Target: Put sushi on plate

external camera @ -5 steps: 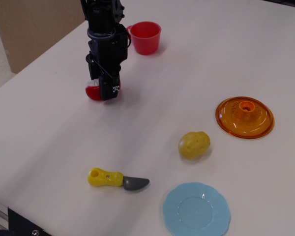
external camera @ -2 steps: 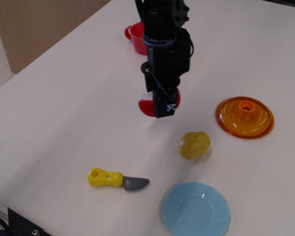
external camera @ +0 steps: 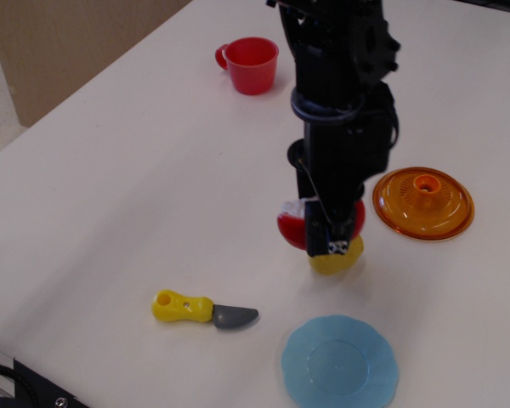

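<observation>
Above the white table (external camera: 93, 212), the black gripper (external camera: 327, 238) pinches the red sushi (external camera: 291, 224) between its fingers, holding it in the air in front of the yellow potato toy (external camera: 336, 259). The light blue plate (external camera: 340, 361) lies near the front edge, with a toy knife (external camera: 202, 309) to its left. An orange lid (external camera: 423, 202) and red cup (external camera: 251, 65) sit farther back.

Smooth matt off-white tabletop (external camera: 110, 212). Glossy red plastic sushi (external camera: 292, 226) in matt black tool (external camera: 333, 242). Right of tool, translucent glossy orange plastic lid (external camera: 423, 204). Below tool, matt light blue plastic plate (external camera: 340, 361); yellow plastic potato (external camera: 336, 259). Left of plate, yellow-handled grey plastic knife (external camera: 202, 311). Shiny red plastic cup (external camera: 251, 65).
</observation>
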Action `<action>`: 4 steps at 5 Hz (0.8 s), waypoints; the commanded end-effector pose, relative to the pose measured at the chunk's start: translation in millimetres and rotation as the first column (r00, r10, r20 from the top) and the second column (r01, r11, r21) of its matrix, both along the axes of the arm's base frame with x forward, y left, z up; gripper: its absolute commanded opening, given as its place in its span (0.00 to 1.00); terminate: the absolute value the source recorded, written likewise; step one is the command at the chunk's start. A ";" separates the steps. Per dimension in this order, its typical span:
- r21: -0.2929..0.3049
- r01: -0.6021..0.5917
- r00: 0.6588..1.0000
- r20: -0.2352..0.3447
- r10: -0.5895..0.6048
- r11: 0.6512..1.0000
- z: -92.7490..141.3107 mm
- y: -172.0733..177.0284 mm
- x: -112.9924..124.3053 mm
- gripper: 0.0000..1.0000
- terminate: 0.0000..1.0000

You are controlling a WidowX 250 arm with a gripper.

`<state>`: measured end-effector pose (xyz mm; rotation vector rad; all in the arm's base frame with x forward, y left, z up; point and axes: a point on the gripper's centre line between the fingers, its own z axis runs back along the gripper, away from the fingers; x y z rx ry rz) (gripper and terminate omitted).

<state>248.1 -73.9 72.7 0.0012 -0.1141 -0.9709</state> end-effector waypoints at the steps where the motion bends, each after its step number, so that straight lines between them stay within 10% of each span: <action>1: -0.049 0.100 0.994 -0.040 -0.102 0.994 -7.3 -26.4 -32.4 0.00 0.00; 4: -0.062 0.179 0.976 -0.114 -0.185 0.982 -36.1 -44.3 -52.1 0.00 0.00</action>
